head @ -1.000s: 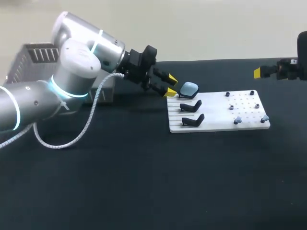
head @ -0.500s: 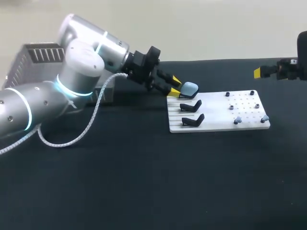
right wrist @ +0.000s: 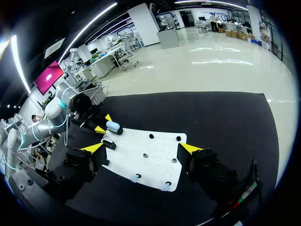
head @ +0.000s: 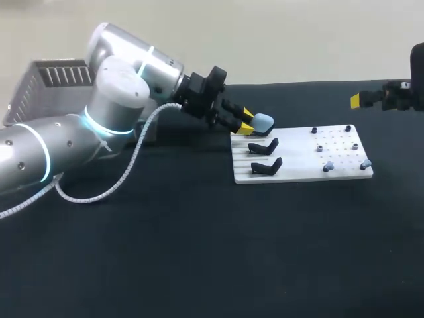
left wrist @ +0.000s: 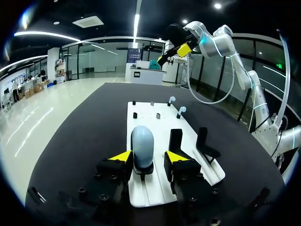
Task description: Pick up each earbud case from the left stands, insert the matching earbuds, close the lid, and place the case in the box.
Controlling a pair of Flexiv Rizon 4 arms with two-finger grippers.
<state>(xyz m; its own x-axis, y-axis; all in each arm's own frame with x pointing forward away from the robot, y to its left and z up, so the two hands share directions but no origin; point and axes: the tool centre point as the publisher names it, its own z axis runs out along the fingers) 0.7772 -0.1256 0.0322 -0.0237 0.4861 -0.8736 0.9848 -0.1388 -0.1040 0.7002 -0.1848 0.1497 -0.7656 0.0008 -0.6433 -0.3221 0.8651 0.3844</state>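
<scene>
My left arm [head: 99, 112], at nine o'clock, is rounded silver-grey with glowing cyan rings [head: 93, 124] and a white cable [head: 126, 165] trailing beneath. My left claw [head: 248, 120] and right claw [right wrist: 142, 148] are black, screw-studded, tipped bright yellow.

table top [head: 199, 258] is flat matt black, looks like cloth or a mat, zero shine. white board [head: 298, 156] is smooth plastic with a dull finish. the pale blue earbud case [left wrist: 142, 143] is the one glossy bit, smooth hard shell. black stands [head: 265, 146] look like matt plastic. left arm [head: 119, 86] has a smooth satin silver shell, its cable [head: 112, 189] is dull light grey, box [head: 53, 79] dull grey too
</scene>
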